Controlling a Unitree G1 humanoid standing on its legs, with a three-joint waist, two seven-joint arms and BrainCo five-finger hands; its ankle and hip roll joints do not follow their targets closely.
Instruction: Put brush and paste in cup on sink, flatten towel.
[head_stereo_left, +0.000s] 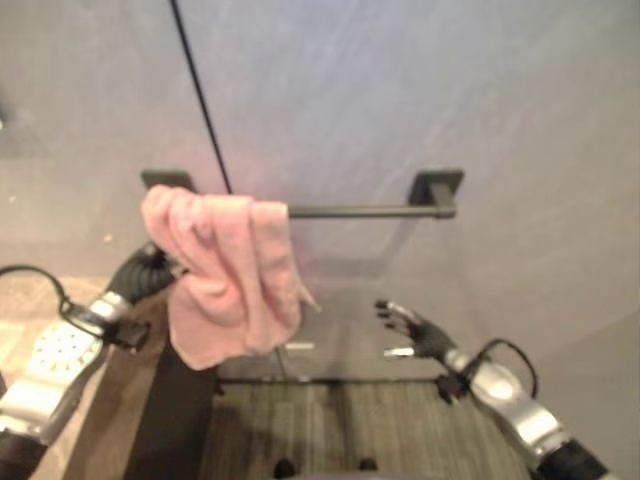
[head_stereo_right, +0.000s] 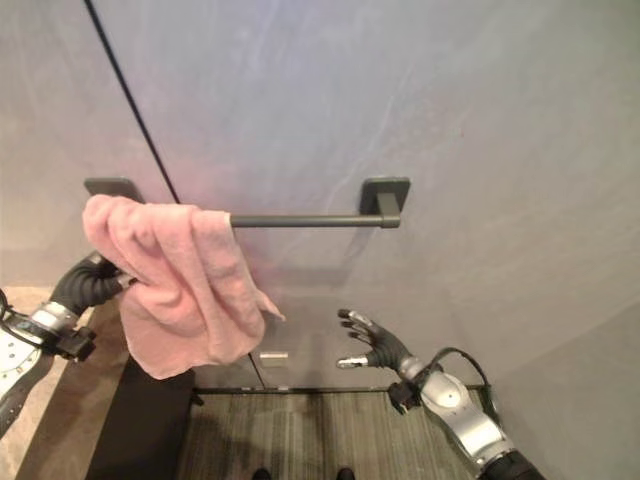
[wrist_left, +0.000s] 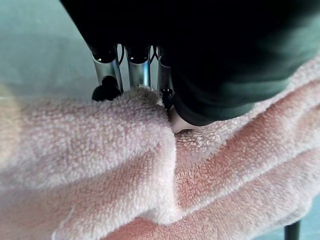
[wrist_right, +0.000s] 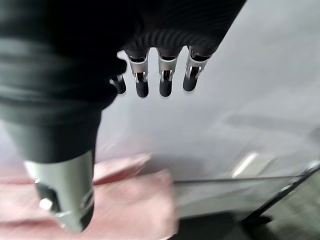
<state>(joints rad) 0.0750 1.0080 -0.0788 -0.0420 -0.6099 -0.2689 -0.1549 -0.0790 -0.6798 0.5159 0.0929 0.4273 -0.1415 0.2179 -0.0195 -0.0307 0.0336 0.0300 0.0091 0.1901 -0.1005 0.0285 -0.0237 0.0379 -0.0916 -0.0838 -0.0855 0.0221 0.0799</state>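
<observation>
A pink towel (head_stereo_left: 225, 285) hangs bunched and folded over the left end of a dark towel bar (head_stereo_left: 360, 211) on the wall. My left hand (head_stereo_left: 158, 266) comes in from the left and is pressed into the towel's left side, under the bar's end. In the left wrist view its dark cover (wrist_left: 225, 50) lies against the thick terry folds (wrist_left: 100, 165). My right hand (head_stereo_right: 376, 345) hovers open below the bar, to the right of the towel and apart from it. In the right wrist view its fingers (wrist_right: 165, 80) are straight, with the towel (wrist_right: 125, 200) beyond.
The bar's right bracket (head_stereo_left: 437, 190) stands out from the grey wall. A thin dark line (head_stereo_left: 200, 95) runs slanting down the wall to the towel. A dark panel (head_stereo_left: 180, 420) stands below the towel, beside striped flooring (head_stereo_left: 340, 430). A small pale plate (head_stereo_left: 298, 347) sits low on the wall.
</observation>
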